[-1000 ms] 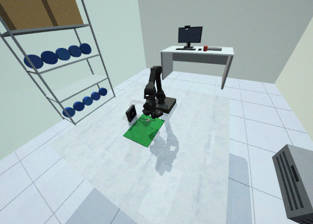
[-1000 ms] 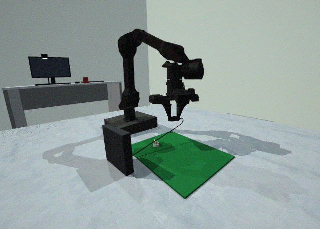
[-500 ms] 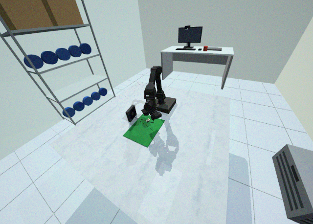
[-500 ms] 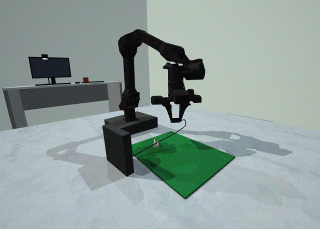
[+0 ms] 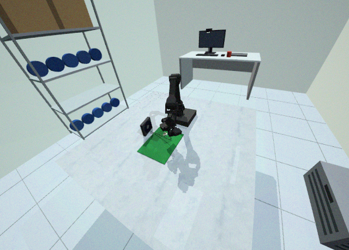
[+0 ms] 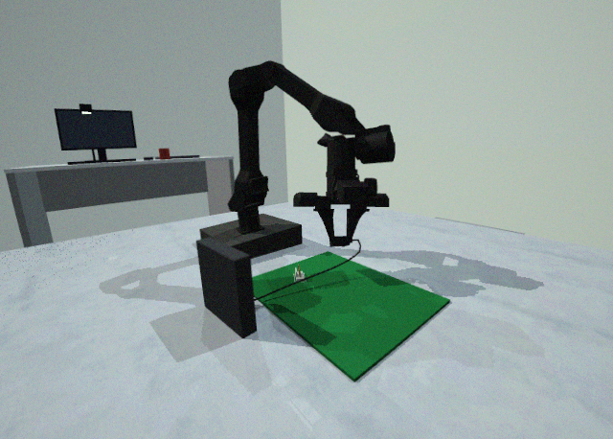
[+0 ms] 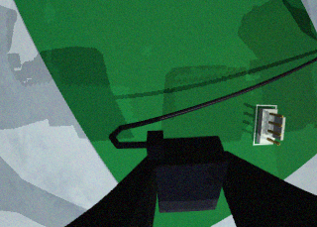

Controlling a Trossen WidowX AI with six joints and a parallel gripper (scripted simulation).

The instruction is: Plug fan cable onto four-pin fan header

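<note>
End effector (image 5: 170, 131) (image 6: 340, 241) (image 7: 188, 162): pinching the plug, fingers either side
Plug (image 6: 340, 242) (image 7: 185, 150): between the fingertips, above the green board (image 5: 162, 148) (image 6: 366, 315) (image 7: 134, 34); looks light, rigid; best held by its sides
Cable (image 5: 160, 136) (image 6: 324, 272) (image 7: 213, 104): thin, probably springy, may tug
Four-pin header (image 5: 164, 134) (image 6: 299, 274) (image 7: 267, 125): apart from the plug, pins bare, likely bendable

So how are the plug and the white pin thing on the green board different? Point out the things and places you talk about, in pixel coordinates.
The plug (image 7: 188, 174) is black, but the header (image 6: 299, 274) (image 7: 265, 125) is white with brassy pins. The plug is up in the gripper (image 6: 341, 241) (image 7: 189, 179), while the header sits on the board (image 6: 366, 315) (image 7: 134, 19). The plug has a cable (image 6: 330, 269) (image 7: 208, 104); the header shows none attached.
</note>
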